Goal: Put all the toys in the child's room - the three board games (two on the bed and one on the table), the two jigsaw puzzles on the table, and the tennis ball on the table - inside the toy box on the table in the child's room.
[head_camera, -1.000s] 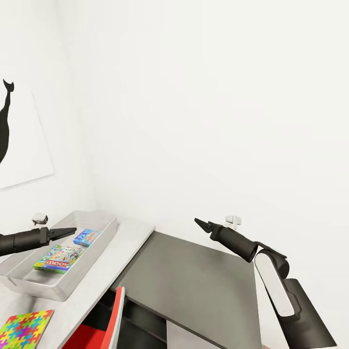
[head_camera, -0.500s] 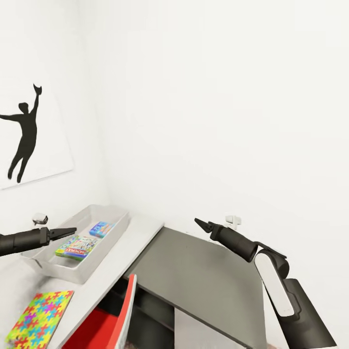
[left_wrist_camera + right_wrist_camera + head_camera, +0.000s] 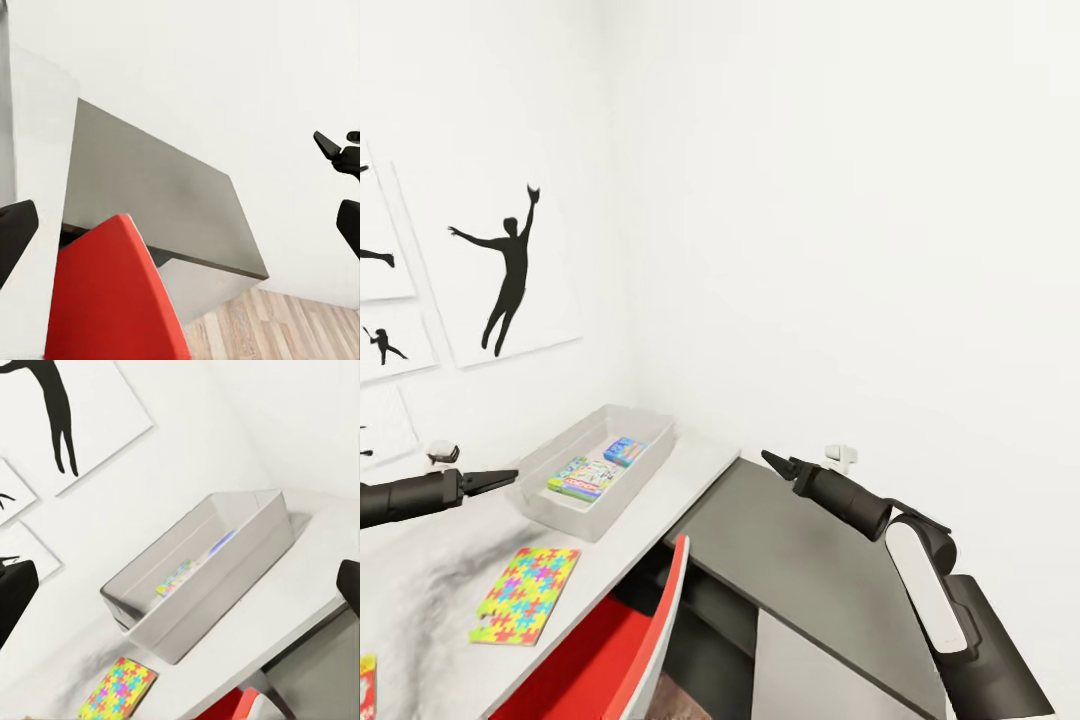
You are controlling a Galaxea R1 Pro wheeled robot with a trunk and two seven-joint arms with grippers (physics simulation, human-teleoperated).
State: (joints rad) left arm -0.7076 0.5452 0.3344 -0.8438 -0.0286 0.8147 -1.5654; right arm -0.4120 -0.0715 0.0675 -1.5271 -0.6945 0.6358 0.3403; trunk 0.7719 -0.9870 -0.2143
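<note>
The light-grey toy box stands on the pale table against the wall. Inside it lie a small blue board game and a green-white-red board game. One jigsaw puzzle lies flat on the table in front of the box. My left gripper hovers just left of the box, open and empty. My right gripper hangs over the dark desk, open and empty. The right wrist view looks at the toy box, the games in it and the puzzle.
A lower dark-grey desk adjoins the table on the right. A red chair stands in front of both. Black silhouette pictures hang on the left wall. A colourful flat thing is cut off at the bottom left edge.
The camera has turned left, so the toy box, puzzle and desk sit further right in the picture and more wall pictures show. Both arms hold the same pose.
</note>
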